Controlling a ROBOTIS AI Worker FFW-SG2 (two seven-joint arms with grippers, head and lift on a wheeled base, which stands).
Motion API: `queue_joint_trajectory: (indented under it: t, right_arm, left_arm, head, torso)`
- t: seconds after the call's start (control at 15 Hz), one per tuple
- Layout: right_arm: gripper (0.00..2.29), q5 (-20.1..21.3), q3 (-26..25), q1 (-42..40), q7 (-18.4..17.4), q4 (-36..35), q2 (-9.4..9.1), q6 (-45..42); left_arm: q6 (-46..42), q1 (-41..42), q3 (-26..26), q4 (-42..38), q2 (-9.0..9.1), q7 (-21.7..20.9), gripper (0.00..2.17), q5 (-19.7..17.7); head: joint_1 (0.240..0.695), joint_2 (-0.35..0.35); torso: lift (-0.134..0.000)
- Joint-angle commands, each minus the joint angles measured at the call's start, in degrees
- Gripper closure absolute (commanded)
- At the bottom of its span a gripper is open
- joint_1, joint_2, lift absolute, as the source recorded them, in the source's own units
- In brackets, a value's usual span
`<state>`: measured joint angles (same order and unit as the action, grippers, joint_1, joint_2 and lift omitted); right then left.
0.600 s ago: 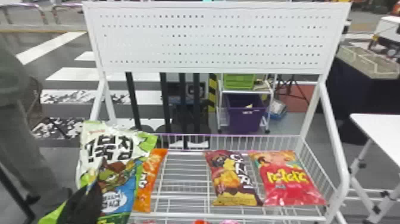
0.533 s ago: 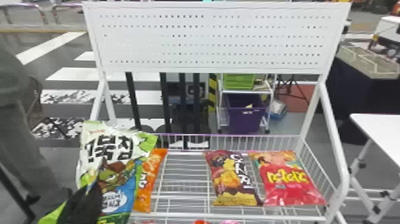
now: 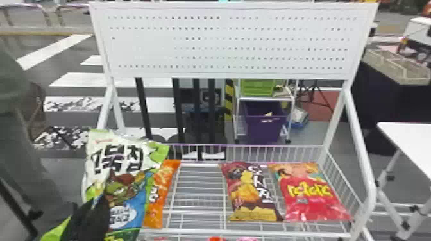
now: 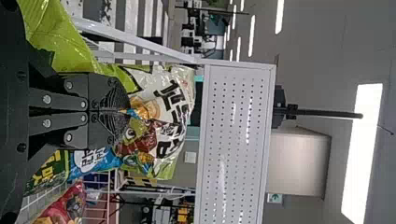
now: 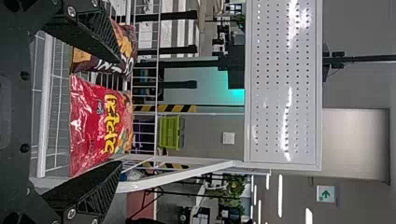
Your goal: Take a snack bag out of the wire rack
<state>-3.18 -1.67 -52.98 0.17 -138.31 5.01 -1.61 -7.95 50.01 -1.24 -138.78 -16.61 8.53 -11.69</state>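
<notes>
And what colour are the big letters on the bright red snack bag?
Yellow letters, clearest in the head view.

Head view now, striped floor (image 3: 53, 49) out at ten o'clock, white table (image 3: 409, 139) at three; left wrist view, ceiling light (image 4: 363, 149) blazing!

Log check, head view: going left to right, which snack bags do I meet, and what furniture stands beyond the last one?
Green-and-white bag → orange bag → maroon-and-yellow bag → red bag → white table.
</notes>
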Motion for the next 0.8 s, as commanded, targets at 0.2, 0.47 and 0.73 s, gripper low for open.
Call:
queue_joint_trajectory:
  t: [0.2, 0.47, 0.73]
  right_arm:
    - [0.13, -4.2, 3.0, 12.7, -0.3, 8.4, 2.46, 9.1]
    - [0.13, -6.8, 11.2, 33.1, -2.7, 22.6, 4.75, 16.9]
    - [0.13, -7.2, 16.9, 49.2, -4.4, 34.6, 4.13, 28.1]
  left_arm:
    - [0.0, 0.0, -0.2, 0.0, 0.0, 0.0, 2.11, 0.0]
    - [0.0, 0.1, -0.3, 0.1, 0.0, 0.0, 2.11, 0.0]
    - [0.4, -0.2, -0.1, 0.4, 0.0, 0.0, 2.11, 0.0]
  head:
    - [0.499, 0.0]
    - [0.499, 0.0]
    - [0.499, 0.0]
  torso:
    - [0.0]
    - [0.0]
    - [0.0]
